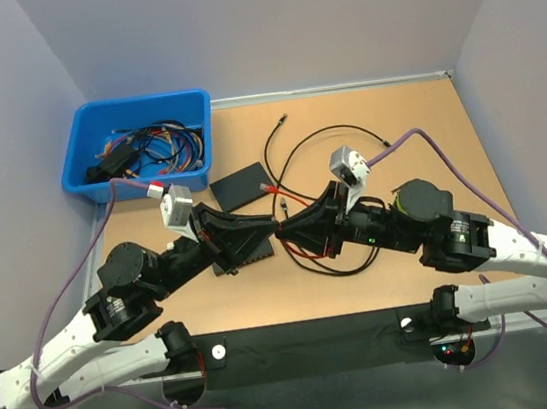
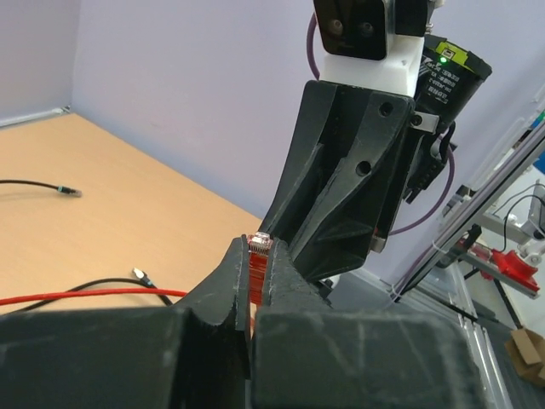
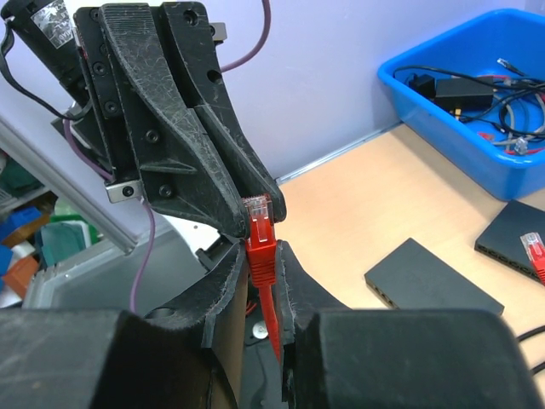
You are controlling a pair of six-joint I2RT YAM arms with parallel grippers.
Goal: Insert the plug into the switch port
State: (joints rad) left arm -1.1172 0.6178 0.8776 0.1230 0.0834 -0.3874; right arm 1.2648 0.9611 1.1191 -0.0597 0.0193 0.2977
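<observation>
Red plug (image 3: 260, 223) in firm shared grip of left hand (image 2: 258, 251) and right hand (image 3: 262, 251), 5 o'clock from switch (image 1: 241, 184).

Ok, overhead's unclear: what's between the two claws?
The red plug, pinched by both the right claw and left claw; both wrist views show it.
</observation>
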